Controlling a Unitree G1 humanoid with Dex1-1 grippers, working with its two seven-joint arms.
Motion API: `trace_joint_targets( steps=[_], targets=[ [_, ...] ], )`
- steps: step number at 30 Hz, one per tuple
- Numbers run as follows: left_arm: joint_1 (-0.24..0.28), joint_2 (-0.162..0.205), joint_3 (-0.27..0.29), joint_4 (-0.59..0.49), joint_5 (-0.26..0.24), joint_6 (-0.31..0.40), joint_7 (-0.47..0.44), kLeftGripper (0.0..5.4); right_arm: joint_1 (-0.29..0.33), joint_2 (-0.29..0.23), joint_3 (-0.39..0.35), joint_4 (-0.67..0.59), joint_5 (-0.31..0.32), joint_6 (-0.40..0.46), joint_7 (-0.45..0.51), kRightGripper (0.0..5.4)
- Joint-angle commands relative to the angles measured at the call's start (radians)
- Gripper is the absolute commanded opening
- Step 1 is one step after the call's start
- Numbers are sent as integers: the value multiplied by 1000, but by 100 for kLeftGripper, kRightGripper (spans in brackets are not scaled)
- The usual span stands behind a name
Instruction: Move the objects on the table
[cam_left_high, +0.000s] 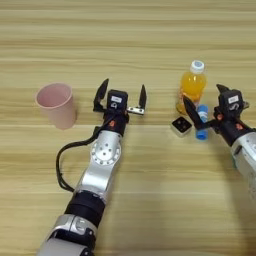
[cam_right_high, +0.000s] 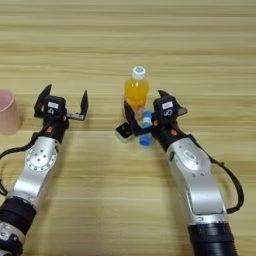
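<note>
**A:** What does the left eye view show?

**B:** On the wooden table, the left gripper hovers with its two black fingers spread wide, nothing between them. A pink cup stands upright well to its left. To the right, the orange-juice bottle stands upright, with the black-topped cube and the blue tube just in front of it. The right gripper reaches in there, fingers apart, one finger passing in front of the tube in this view.

**A:** And the right eye view?

**B:** Same scene, shifted. The cup is cut by the left edge. The right gripper's fingers hover above the tube beside the bottle's base, not touching it. The cube sits just left of the near finger.
</note>
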Motion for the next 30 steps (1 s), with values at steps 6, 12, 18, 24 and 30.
trace_joint_targets(
  steps=[6,12,18,24,30],
  targets=[
    [-10,-23,-8,13,11,-12,10,537,-100,0,10,108,-19,-13,8,540],
    [-11,-22,-8,12,10,-11,10,537,-151,15,14,183,-35,-38,-5,540],
    [-9,-21,-8,9,10,-10,9,537,-192,25,16,251,-45,-60,-4,540],
    [-6,-22,-9,5,11,-9,9,537,-232,32,15,328,-55,-92,-3,540],
    [-4,-23,-11,3,12,-10,11,537,-260,31,7,380,-56,-120,-5,540]
  ],
)
